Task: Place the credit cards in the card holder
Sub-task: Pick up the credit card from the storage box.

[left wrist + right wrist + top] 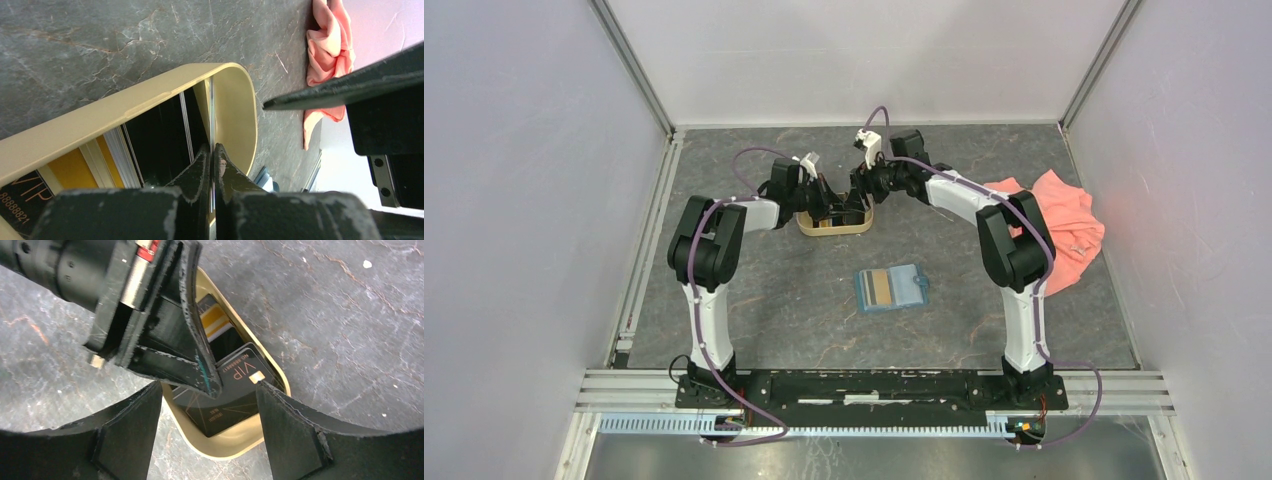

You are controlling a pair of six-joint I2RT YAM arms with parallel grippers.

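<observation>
Shows left gripper (212, 148) clamped on an upright credit card (211, 107) in tan tray (100, 120) near table's (774, 300) far edge, right gripper (209, 387) spread alongside, card holder (892, 288) open mid-table; risks card slipping from thin-edge pinch on lifting.

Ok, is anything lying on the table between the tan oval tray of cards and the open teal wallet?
Nothing visible. The grey marbled tabletop between the tan oval tray and the teal folding wallet is bare; the pink crumpled cloth lies off to the right, clear of that path.
</observation>
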